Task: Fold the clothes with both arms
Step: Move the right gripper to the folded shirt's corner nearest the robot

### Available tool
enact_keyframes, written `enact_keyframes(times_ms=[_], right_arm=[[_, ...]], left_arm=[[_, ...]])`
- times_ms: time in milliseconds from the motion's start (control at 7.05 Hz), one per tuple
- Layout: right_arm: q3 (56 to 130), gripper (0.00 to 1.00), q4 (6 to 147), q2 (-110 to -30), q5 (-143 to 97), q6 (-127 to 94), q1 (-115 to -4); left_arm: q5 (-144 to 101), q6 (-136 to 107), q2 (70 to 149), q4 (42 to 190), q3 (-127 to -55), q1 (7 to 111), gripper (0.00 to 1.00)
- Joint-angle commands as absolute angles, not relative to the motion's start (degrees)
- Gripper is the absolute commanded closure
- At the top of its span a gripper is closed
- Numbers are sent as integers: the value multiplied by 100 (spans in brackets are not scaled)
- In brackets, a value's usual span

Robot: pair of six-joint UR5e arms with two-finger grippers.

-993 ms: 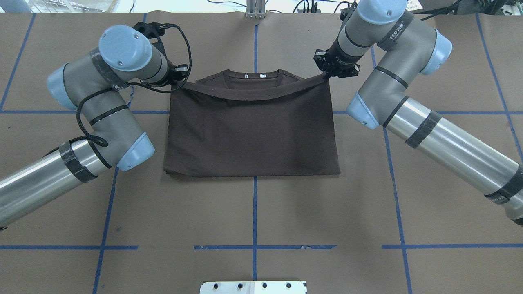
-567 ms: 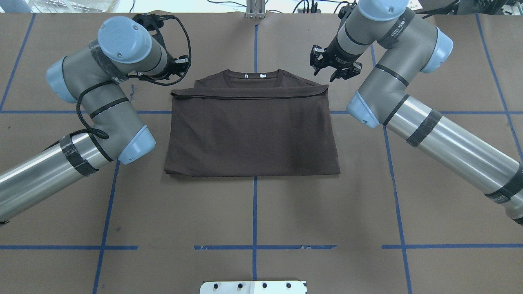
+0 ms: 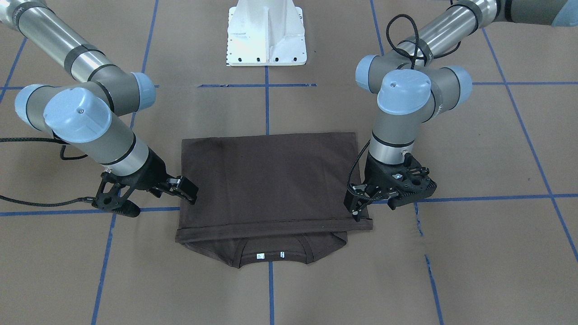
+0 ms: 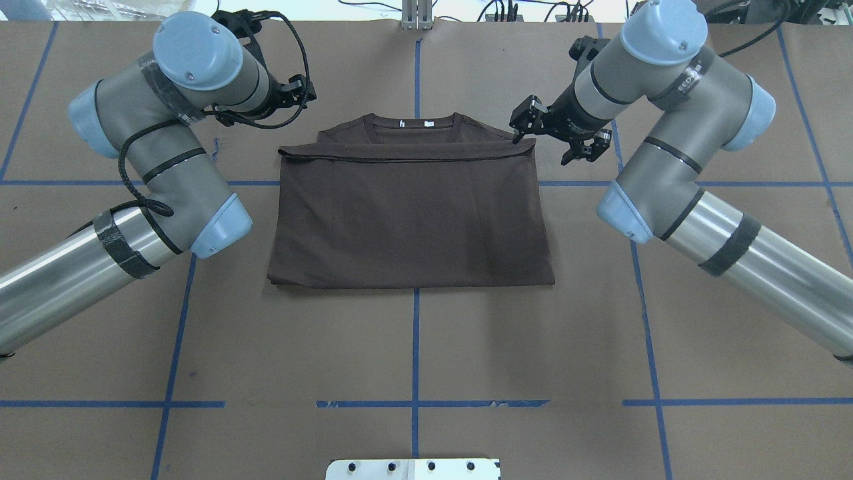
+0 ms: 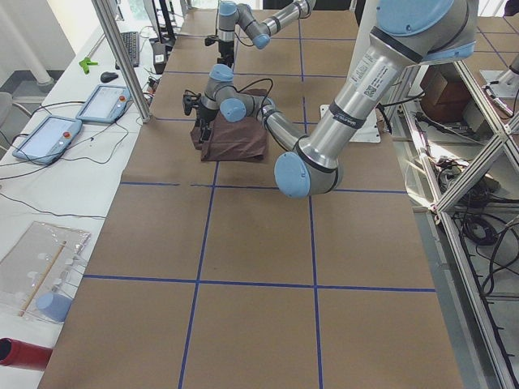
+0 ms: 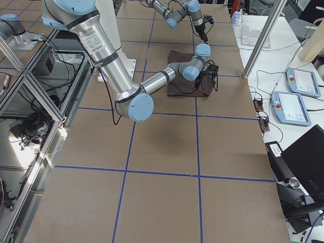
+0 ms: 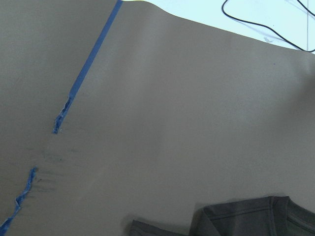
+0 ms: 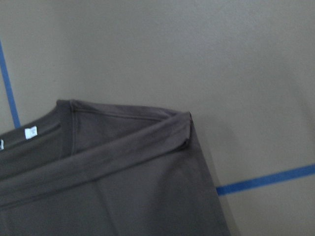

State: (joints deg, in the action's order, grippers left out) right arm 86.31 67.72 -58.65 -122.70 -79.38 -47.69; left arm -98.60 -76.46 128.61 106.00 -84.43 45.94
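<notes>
Desk (image 4: pixel 413 347): brown paper, blue tape grid.

T-shirt (image 4: pixel 413 220): dark brown, flat at the desk's centre, folded double. The fold is its nearest edge. The hem (image 4: pixel 406 155) lies farther off, just short of the collar (image 4: pixel 413 128) and its white tags (image 4: pixel 426 123).

Handling, as I judge it: light, limp and easily rumpled, with layers that slide. It is best pinched at two outer corners together.

Left jaws and right jaws: one beside each far corner, both spread wide, holding nothing.

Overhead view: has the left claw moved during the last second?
Yes. The left claw has drawn back from the T-shirt corner, away from the robot, and is now farther beyond the crosswise blue tape line.
</notes>
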Motion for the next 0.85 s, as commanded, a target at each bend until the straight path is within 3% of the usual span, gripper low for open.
enact_keyframes(times_ms=[0, 426, 567, 709], right_arm=[[9437, 1, 6776, -6686, -11553, -8383, -3916], [9527, 5, 6794, -6917, -11461, -8402, -3534], [9527, 14, 6794, -6917, -11496, -8402, -3498], [9527, 38, 6794, -6917, -11540, -8385, -3455]], left_arm=[[-9861, -7655, 12876, 10591, -8525, 4597, 0], [-9861, -7673, 12885, 10591, -8613, 4597, 0], [-9861, -7673, 12911, 10582, -8622, 4597, 0], [-9861, -7673, 12937, 10582, -8622, 4597, 0]])
